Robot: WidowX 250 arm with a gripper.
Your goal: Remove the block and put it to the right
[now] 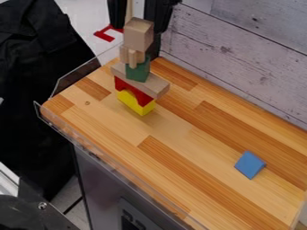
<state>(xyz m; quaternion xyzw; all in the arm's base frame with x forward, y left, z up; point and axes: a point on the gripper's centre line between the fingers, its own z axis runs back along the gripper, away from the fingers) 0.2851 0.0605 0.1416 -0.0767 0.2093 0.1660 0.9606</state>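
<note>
Camera view has the wooden tabletop (174,130) crossing at a slant, its near long edge running from the left corner down toward the bottom. A clear plastic rim (90,143) follows that edge and stands up as a panel by the tower's far left side. Along the far right side, a whitewashed plank wall (234,58) bounds the surface; the short right edge is near the lower right corner.

Between the tower and the blue wooden wedge-like block (249,165) lies a broad stretch of tabletop. That block is well apart from the tower, toward the right end, between the near edge and the wall.

The black gripper (138,22) hangs at the top, fingers spread, one each side of the tower's upper part. Whether either finger touches wood, I cannot tell.

The tower's plain wooden top block (138,34) sits between them, with a thin upright wooden piece (129,10) at its upper left. Under it come small plain wooden pieces (132,56), a green block (138,71), a flat wooden plank (157,85), a red arch-like block (133,92) and, lowest, a yellow block (139,105). A red object (107,36) lies beyond the table's far left side.
</note>
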